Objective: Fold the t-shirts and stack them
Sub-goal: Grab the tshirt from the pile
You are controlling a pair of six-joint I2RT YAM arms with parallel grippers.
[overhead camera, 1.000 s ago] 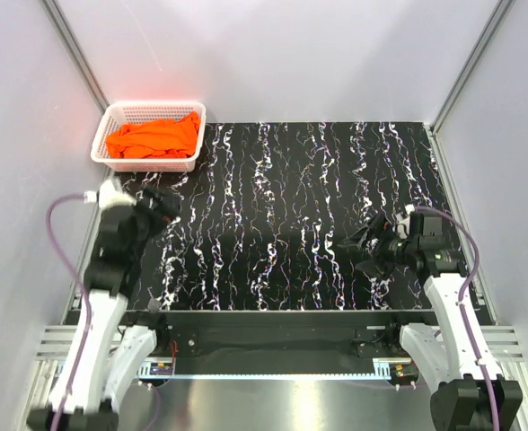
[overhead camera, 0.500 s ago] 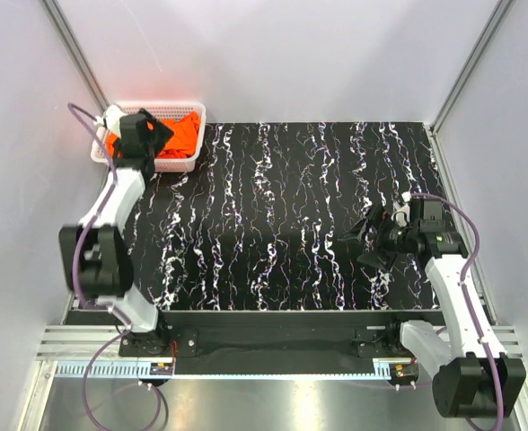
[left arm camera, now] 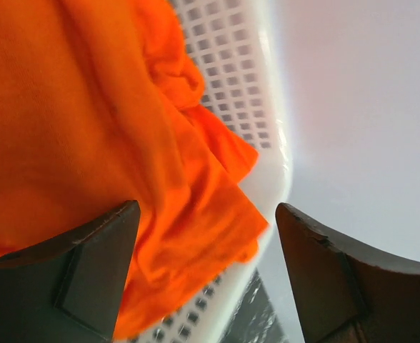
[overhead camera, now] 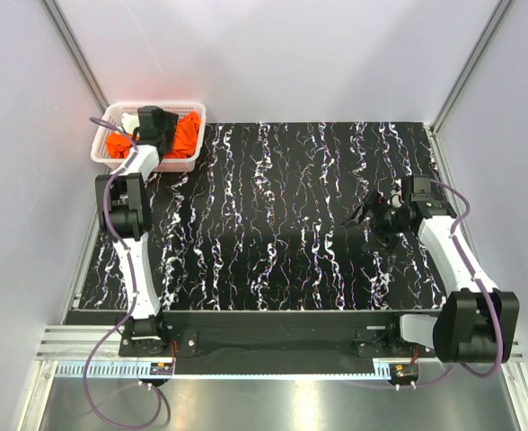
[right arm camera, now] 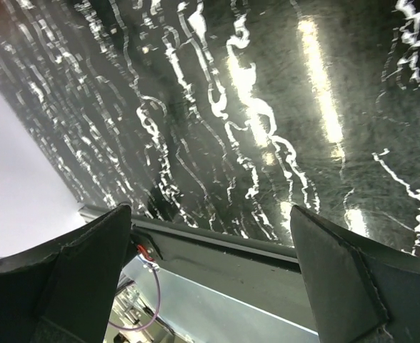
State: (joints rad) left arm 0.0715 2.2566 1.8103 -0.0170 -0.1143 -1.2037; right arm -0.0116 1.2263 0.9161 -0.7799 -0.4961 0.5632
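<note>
We see the bright orange t-shirts (overhead camera: 185,133) lying crumpled in one heap inside the white mesh basket (overhead camera: 176,164), at the far left corner of the tabletop (overhead camera: 291,197). The thin cloth is bunched in soft folds.

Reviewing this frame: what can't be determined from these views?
- Number of t-shirts in the basket: top view, left arm covers the heap; left wrist view crops it.
- Whether the left gripper touches the cloth: the arm hides it from above.
- How high the right gripper hangs over the table: dark and small from above.

t-shirts (overhead camera: 188,133) in basket (overhead camera: 180,164), at table's (overhead camera: 291,206) far-left corner, left claw (left arm camera: 206,209) above
</note>
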